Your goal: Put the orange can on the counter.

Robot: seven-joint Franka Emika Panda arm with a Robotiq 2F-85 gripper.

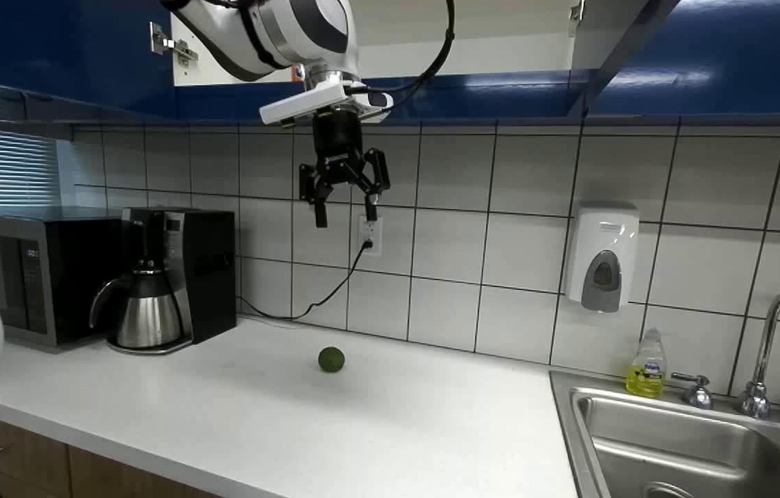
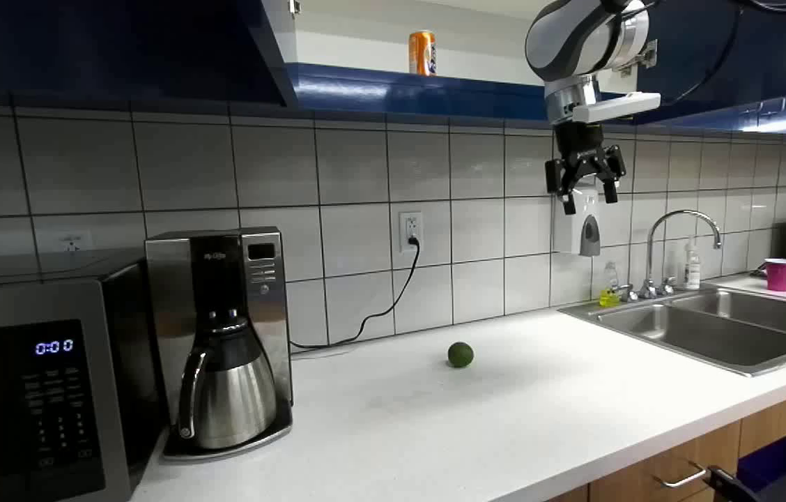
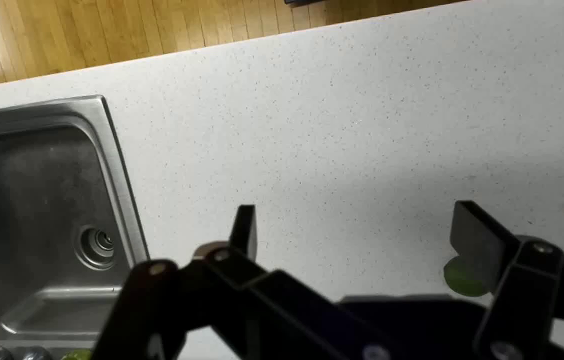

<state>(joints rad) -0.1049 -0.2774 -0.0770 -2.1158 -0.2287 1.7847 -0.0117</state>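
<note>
The orange can (image 2: 422, 53) stands upright on the shelf of the open overhead cabinet in an exterior view. Only a small part of the can (image 1: 298, 72) shows behind the arm in an exterior view. It is out of the wrist view. The off-white counter (image 1: 390, 422) lies below, also in an exterior view (image 2: 449, 432) and in the wrist view (image 3: 312, 125). My gripper (image 1: 346, 213) points down, open and empty, high above the counter and lower than the shelf. It also shows in an exterior view (image 2: 589, 199) and in the wrist view (image 3: 354, 210).
A dark green ball (image 2: 460, 354) lies on the counter. A coffee maker (image 2: 226, 348) and microwave (image 2: 31, 390) stand at one end, the steel sink (image 1: 666, 429) at the other. A soap dispenser (image 1: 603, 256) is on the wall. The blue cabinet edge (image 2: 365, 89) borders the shelf.
</note>
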